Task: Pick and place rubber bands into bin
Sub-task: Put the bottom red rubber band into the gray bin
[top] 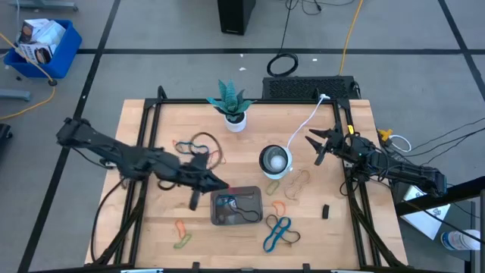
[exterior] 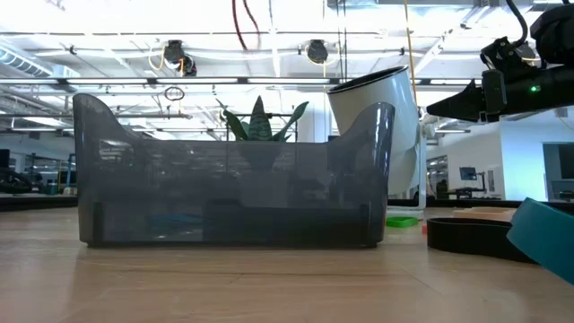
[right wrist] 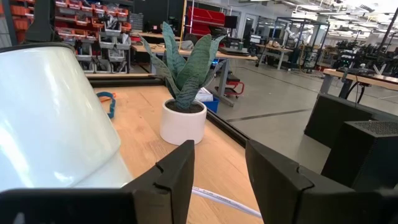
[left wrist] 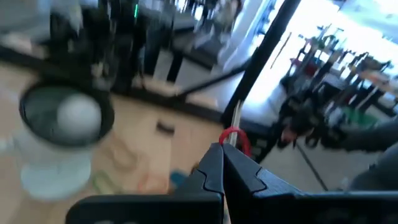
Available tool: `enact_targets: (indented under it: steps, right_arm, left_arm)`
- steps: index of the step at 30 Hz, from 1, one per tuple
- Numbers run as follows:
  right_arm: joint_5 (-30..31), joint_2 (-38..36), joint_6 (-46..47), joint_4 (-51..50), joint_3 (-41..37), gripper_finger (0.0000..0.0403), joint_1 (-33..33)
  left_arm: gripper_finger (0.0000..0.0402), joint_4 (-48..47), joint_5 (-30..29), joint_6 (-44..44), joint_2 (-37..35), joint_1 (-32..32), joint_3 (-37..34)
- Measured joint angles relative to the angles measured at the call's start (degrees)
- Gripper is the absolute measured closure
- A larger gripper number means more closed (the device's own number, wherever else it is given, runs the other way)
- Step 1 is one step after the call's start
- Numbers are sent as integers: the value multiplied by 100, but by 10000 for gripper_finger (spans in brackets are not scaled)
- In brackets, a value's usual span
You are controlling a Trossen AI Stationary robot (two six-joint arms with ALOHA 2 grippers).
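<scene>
Wooden table; grey floor around.

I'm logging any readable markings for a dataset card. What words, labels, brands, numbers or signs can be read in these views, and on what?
None can be read.
Box in the blue crate, off the table: printed, too small to read.
Bin: no marking visible.
Bowl: no marking visible.
Plant pot: plain white.
Room shelves and screens: too blurred to read.
</scene>
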Motion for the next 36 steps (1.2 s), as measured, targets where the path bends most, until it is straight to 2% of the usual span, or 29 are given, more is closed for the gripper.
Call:
enact_targets:
  steps: [9, 21, 29, 36]
  right_arm:
    - [0, 0, 5, 0, 4, 261, 1]
    - [-2, 0, 22, 0, 4, 261, 1]
    - [-2, 0, 24, -2, 4, 261, -1]
    - [-3, 0, 25, -4, 2, 261, -1]
  left_arm:
    - [401, -615, 532, -531, 997, 207, 0]
    - [401, -693, 1273, -1198, 2370, 236, 0]
    - [401, -964, 1397, -1559, 2866, 236, 0]
    - [388, -1068, 1421, -1713, 2957, 240, 0]
